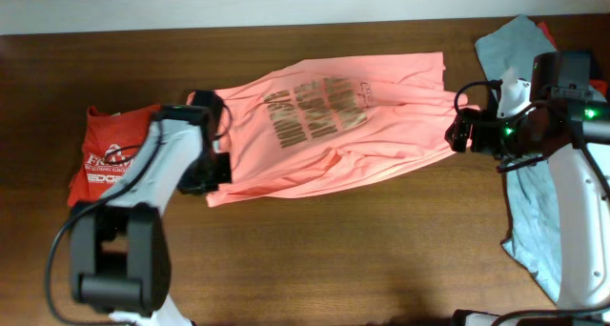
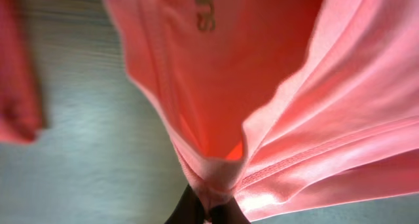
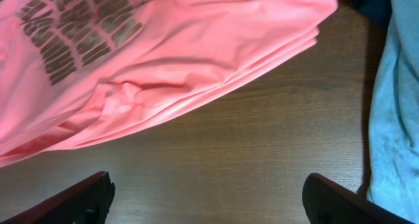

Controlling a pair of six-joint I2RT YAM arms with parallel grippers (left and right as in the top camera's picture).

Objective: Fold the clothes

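Your left end effector (image 2: 208,214) is pinched on the left edge of the pink shirt (image 1: 324,126); in the left wrist view the cloth bunches into folds that run down between its dark fingers (image 2: 186,212). Your right end effector (image 3: 209,198) is spread wide with only bare wood between its fingers, and it holds nothing, sitting just off the shirt's right edge.

The dark wooden worktop (image 1: 334,259) carries everything. The pink shirt is the biggest piece and lies across the middle. It is stretched between the two arms, chest side up, with creases along its lower edge. A grey-blue shirt (image 1: 529,202) lies crumpled at the right edge, partly under your right arm. A red-orange shirt (image 1: 110,159) with white print sits at the left, partly covered by your left arm. The tan block lettering (image 1: 310,112) runs across the pink shirt's chest.
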